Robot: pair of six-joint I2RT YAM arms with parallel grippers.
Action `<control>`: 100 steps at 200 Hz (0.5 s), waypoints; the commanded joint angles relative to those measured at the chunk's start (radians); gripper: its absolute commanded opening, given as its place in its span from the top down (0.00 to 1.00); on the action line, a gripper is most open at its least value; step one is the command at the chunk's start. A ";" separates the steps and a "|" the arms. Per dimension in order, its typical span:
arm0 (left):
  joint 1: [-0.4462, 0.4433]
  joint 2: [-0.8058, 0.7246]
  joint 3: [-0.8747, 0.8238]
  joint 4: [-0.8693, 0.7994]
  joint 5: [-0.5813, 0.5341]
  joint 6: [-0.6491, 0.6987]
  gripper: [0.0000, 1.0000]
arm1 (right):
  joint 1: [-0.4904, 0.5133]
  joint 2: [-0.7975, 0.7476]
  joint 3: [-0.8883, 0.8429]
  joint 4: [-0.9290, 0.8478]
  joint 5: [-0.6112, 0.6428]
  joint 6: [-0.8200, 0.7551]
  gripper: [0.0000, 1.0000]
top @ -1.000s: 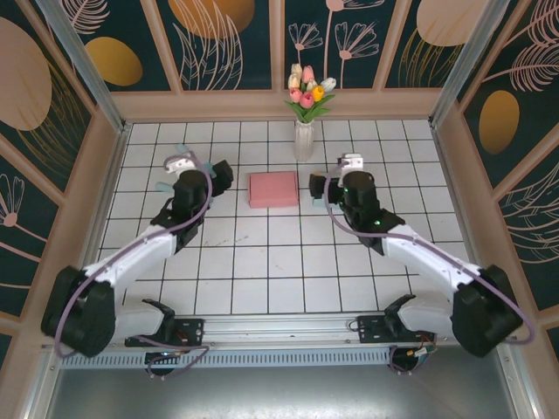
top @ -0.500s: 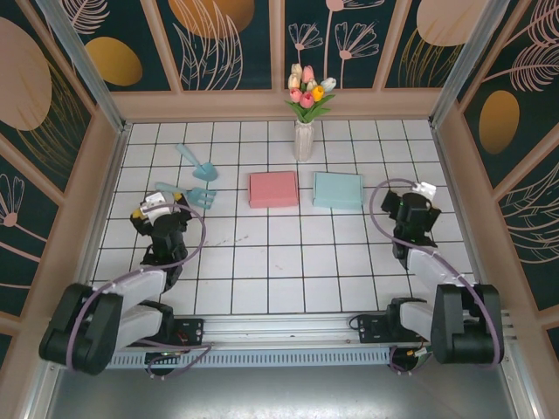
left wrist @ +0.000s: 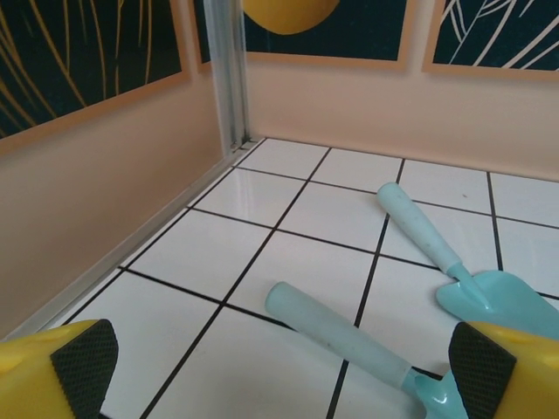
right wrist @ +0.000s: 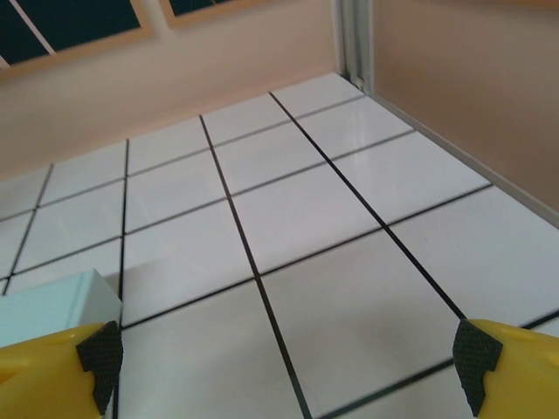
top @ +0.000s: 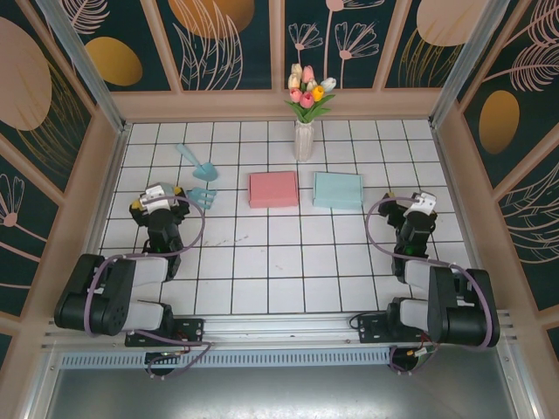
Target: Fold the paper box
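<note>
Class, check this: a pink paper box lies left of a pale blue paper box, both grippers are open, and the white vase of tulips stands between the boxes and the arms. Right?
Not quite. The top external view shows the white vase of tulips beyond the pink paper box and pale blue paper box, by the far wall. The rest holds.

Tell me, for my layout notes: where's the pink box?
Top view: the pink box lies mid-table, left of the blue box, near the flower vase.

No readable text, label, brand, number or sign appears on anything in these views.
</note>
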State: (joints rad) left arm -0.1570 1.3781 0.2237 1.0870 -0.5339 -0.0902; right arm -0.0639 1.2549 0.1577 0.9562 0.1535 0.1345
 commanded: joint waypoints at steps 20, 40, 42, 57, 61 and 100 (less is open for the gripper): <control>0.015 0.094 -0.060 0.313 0.031 0.049 0.01 | -0.005 0.048 -0.001 0.185 -0.077 -0.038 0.01; 0.049 0.092 -0.032 0.254 0.079 0.021 0.01 | -0.004 0.056 -0.002 0.204 -0.093 -0.053 0.01; 0.053 0.091 -0.028 0.240 0.085 0.016 0.01 | -0.005 0.058 -0.003 0.207 -0.093 -0.055 0.01; 0.085 0.110 0.000 0.193 0.167 0.003 0.01 | -0.004 0.078 -0.022 0.272 -0.103 -0.061 0.01; 0.092 0.128 0.002 0.198 0.182 -0.001 0.01 | -0.004 0.086 -0.029 0.292 -0.108 -0.058 0.01; 0.114 0.145 -0.013 0.241 0.198 -0.020 0.01 | -0.002 0.118 -0.051 0.371 -0.133 -0.067 0.01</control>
State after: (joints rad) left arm -0.0505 1.5200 0.1997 1.2819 -0.3817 -0.0879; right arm -0.0639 1.3659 0.1207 1.2129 0.0528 0.0822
